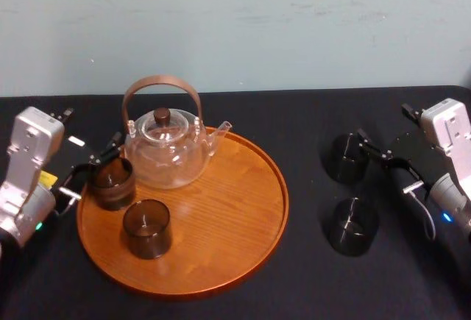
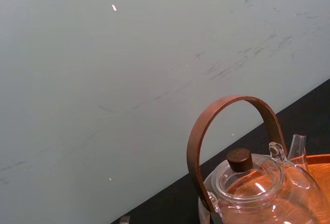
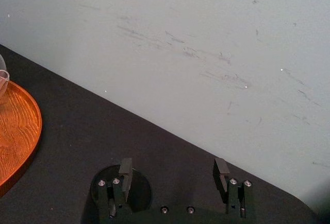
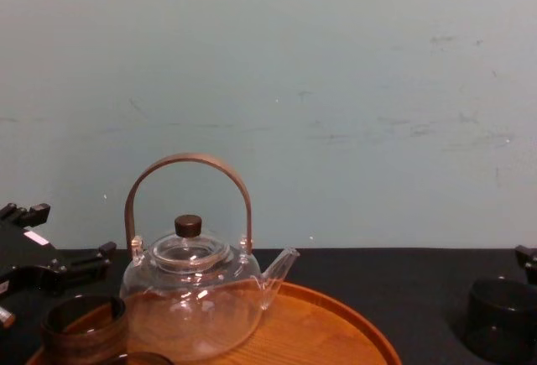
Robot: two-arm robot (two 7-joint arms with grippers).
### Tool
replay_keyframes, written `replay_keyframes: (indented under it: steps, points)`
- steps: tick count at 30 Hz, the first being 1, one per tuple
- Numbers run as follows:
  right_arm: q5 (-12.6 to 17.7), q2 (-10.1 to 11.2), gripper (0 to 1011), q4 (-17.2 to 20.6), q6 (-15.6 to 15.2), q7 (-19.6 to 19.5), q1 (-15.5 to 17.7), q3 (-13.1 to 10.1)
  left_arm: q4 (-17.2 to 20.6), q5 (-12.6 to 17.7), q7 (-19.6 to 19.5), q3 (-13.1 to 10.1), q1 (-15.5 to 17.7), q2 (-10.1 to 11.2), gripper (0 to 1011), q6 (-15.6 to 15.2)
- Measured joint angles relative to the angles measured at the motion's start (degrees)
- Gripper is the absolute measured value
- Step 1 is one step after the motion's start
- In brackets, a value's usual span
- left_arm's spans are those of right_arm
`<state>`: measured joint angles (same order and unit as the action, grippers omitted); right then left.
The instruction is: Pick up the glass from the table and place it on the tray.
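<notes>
The small smoky dark-tinted glass tumbler [image 1: 346, 158] waits far right on the black tabletop [image 1: 309, 121], off the round orange-brown wooden tray [image 1: 250, 246], with the right gripper [image 1: 384, 162] beside it, jaws wide, likely to straddle it; the left gripper [image 1: 99, 165] is at the tray's left rim, jaws wide.

Round orange-brown wooden tray [image 1: 243, 210] with low raised rim: one. Clear glass teapot [image 1: 168, 154] with arched brown handle and dark lid knob: one. Small smoky dark-tinted see-through cylindrical tumblers: four in total. The first tumbler [image 1: 112, 182] and second tumbler [image 1: 147, 228] are on the tray; the third tumbler [image 1: 347, 158] and fourth tumbler [image 1: 352, 224] are off it. Black cloth-topped worktop [image 1: 309, 114]: one. Black-fingered robot pincers: two, left pincer [image 1: 94, 165] and right pincer [image 3: 172, 170].
</notes>
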<state>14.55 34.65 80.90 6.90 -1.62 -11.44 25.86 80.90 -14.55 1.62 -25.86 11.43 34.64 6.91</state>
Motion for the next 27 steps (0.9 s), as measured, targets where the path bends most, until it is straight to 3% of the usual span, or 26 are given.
replay_keyframes:
  steps: [27]
  points:
    - [0.0,0.0,1002,0.0,0.0,0.0,0.0,0.0,0.0,0.0,0.0,0.0,0.01,0.0,1001,0.0]
